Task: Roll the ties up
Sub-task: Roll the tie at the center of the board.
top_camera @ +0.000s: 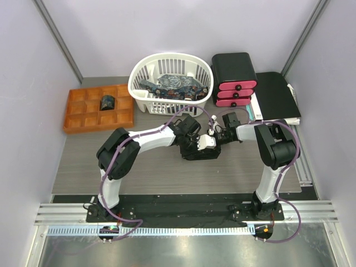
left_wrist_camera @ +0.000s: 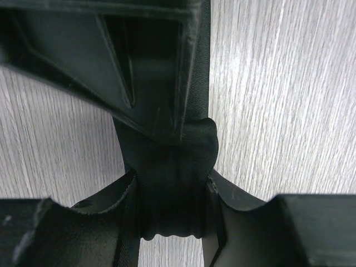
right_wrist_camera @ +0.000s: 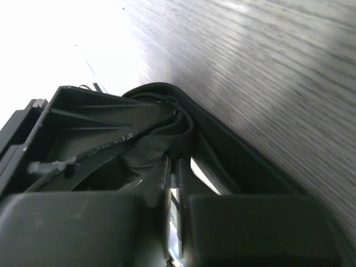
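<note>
A plain black tie [top_camera: 198,153] lies bunched on the table's middle, where both grippers meet. My left gripper [top_camera: 193,144] is shut on it; in the left wrist view the folded black tie [left_wrist_camera: 172,167] sits pinched between the left gripper [left_wrist_camera: 172,207] fingers. My right gripper [top_camera: 214,140] comes in from the right, and in its own view the right gripper [right_wrist_camera: 181,169] stands nearly closed on a thin layer of the black tie [right_wrist_camera: 158,146]. Patterned dark blue ties [top_camera: 172,86] lie in the basket. A rolled black tie [top_camera: 106,102] sits in the tray.
The white basket [top_camera: 135,83] stands at the back centre. The orange compartment tray [top_camera: 78,119] lies back left. A black box with pink drawers [top_camera: 233,69] and a flat black folder [top_camera: 276,94] are at the back right. Grey walls close in both sides.
</note>
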Controlling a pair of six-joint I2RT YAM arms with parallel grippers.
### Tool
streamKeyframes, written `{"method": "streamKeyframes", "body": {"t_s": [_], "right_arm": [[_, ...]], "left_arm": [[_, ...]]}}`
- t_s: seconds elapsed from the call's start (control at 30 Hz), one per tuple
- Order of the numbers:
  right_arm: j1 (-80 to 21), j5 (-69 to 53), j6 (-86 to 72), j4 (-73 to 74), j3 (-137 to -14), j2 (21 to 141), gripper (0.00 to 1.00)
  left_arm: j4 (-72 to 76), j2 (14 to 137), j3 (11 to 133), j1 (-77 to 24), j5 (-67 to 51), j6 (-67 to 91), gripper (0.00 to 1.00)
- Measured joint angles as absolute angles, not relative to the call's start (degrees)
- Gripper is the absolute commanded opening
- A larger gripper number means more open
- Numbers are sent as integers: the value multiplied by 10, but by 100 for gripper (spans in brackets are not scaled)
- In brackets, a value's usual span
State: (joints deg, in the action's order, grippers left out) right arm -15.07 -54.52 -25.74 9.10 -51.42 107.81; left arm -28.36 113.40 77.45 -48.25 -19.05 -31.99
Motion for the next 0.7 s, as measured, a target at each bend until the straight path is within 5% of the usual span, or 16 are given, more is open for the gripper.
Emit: {"method": "streamKeyframes", "body": {"t_s": [0.2, 0.33, 0.7], "right_arm": [[-149, -552, -263, 73, -511, 1093, 1], [-140, -550, -262, 73, -510, 1107, 1], [-131, -570, -256, 85, -522, 1133, 1]], "left_arm": [[-276, 1132, 768, -475, -201, -309, 57], [-246, 1116, 739, -453, -242, -286, 79], [-6, 1038, 557, -380, -369, -159, 82]]}}
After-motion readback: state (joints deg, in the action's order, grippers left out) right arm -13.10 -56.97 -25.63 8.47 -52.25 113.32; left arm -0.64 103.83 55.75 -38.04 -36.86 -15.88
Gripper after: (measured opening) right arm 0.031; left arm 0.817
